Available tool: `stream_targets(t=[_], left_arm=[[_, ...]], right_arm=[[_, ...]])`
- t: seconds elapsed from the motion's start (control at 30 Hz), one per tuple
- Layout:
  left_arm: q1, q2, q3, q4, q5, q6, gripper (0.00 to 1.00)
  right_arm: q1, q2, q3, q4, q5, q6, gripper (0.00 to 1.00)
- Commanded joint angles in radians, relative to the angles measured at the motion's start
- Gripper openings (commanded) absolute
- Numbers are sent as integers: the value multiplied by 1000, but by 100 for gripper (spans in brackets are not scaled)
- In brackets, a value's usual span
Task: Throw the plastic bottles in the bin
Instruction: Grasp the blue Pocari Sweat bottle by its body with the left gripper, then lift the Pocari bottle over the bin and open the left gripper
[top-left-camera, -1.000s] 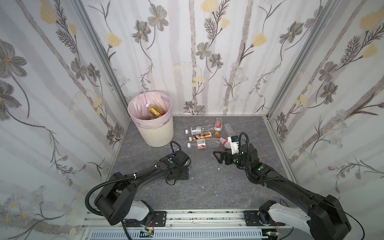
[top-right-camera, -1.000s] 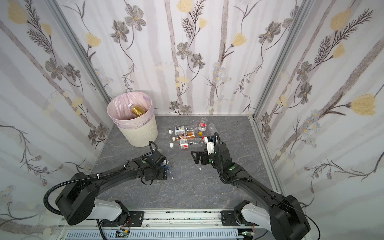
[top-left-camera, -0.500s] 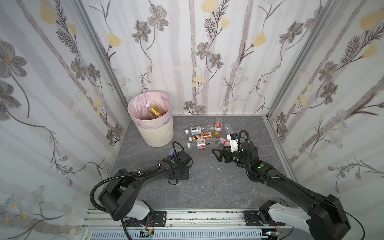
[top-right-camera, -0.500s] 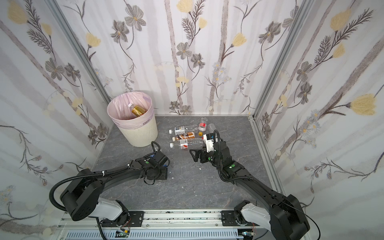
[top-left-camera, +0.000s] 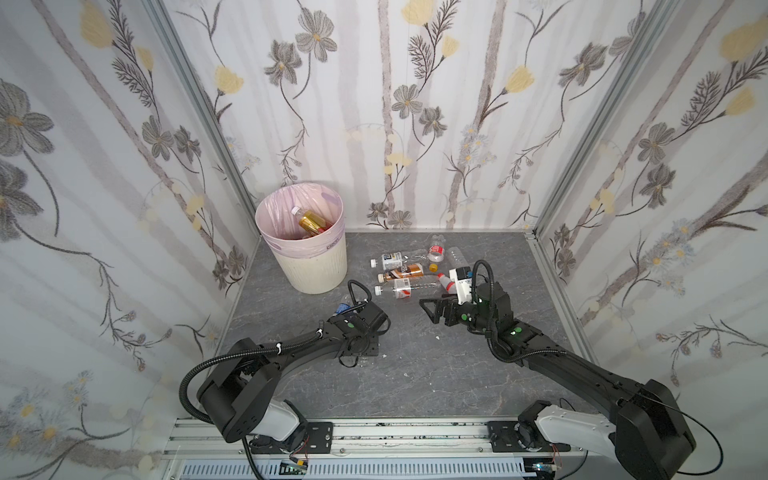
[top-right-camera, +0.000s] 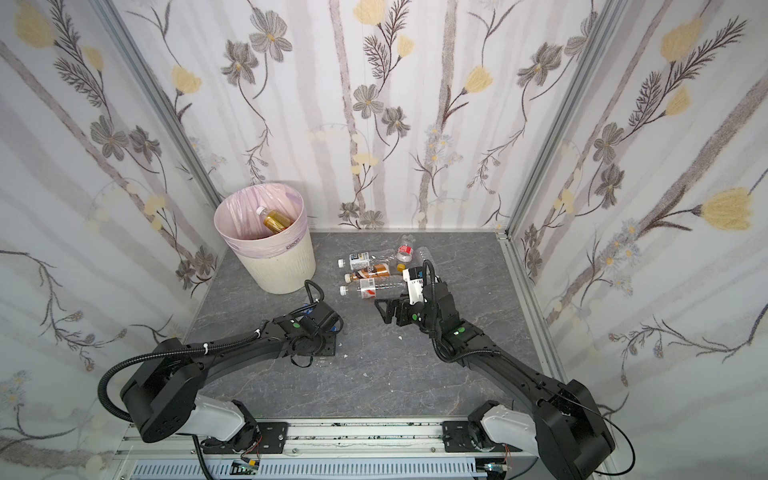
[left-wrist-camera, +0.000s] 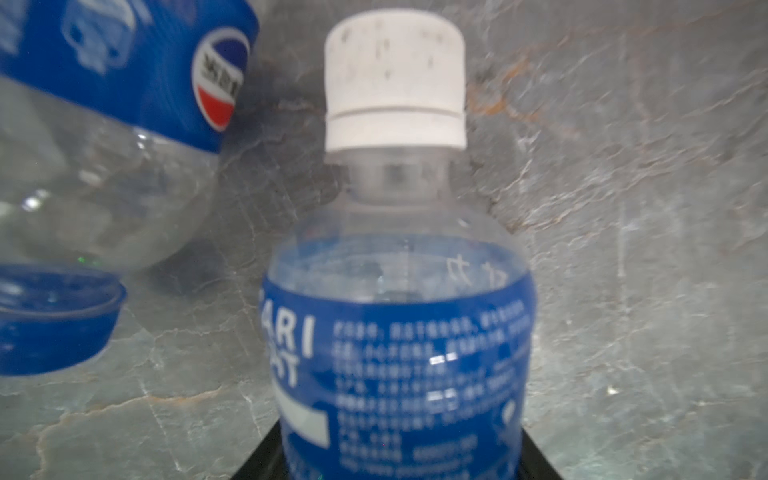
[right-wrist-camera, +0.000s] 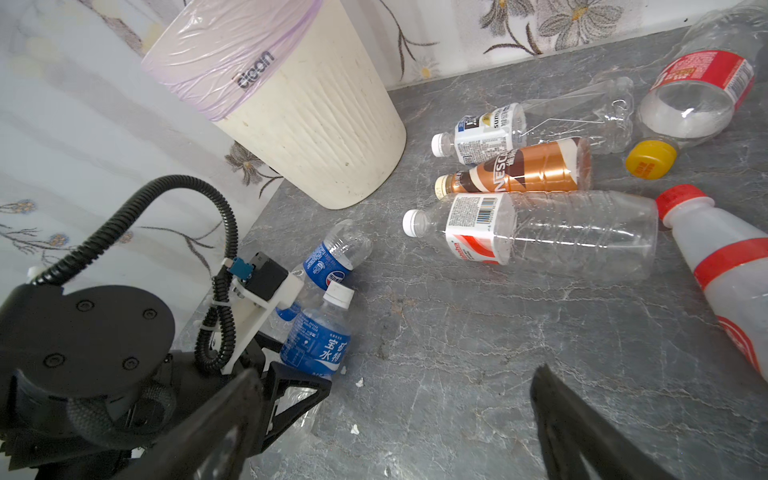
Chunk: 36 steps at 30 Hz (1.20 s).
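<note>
A grey stone-patterned desk (top-left-camera: 415, 374) is sitting inside a booth with flowered walls (top-left-camera: 415, 124), seen from above. At the back left a cream ribbed bin (top-left-camera: 320, 270) is standing upright, with a pale pink liner (top-left-camera: 291, 245) folded over its rim. 1 amber bottle (top-left-camera: 311, 220) with a white cap is lying inside it.

The left pincer (left-wrist-camera: 399, 461) is reaching low over the desk in front of the bin. Its jaws are pressing against both sides of a small blue-label bottle (left-wrist-camera: 399, 332) with a white cap, clamping it near its base. Just beside it, a clear cola bottle (right-wrist-camera: 332, 257) with a blue label and blue cap is lying on its side, between the clamped bottle and the foot of the bin.

The right pincer (top-left-camera: 430, 307) is hovering over the middle of the desk, jaws spread wide with nothing between them.

Beyond it, to the right of the bin, a cluster of bottles is lying on the desk. 3 are lying side by side with caps pointing toward the bin: a white-label bottle (right-wrist-camera: 482, 133), a brown coffee bottle (right-wrist-camera: 519, 168) and a long clear bottle (right-wrist-camera: 540, 232). Next to these are lying a milky bottle (right-wrist-camera: 723, 282) with a red cap, a red-label bottle (right-wrist-camera: 702, 95) with a yellow cap, and a crushed clear bottle (right-wrist-camera: 582, 108).
</note>
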Motion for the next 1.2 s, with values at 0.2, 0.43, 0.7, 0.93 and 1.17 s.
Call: stream_targets(t=[0.2,0.43,0.7,0.93,1.17], left_arm=[[0,-35,172,24,-72,57,52],[8,-140,442,22,-271,223,52],[18,-176,747,150,-463,545,52],[27,-225,779,414,-449,763,53],[83,-225,806,710,-435,982,55]], right_arm=[[5,-24,36,10,9,-38,100],[10,-28,162,-60,3,-70,100],[98,-32,369,-90,0,-164,100],[138,1,499,-87,35,-237,100],[133,62,575,-104,61,-297,100]])
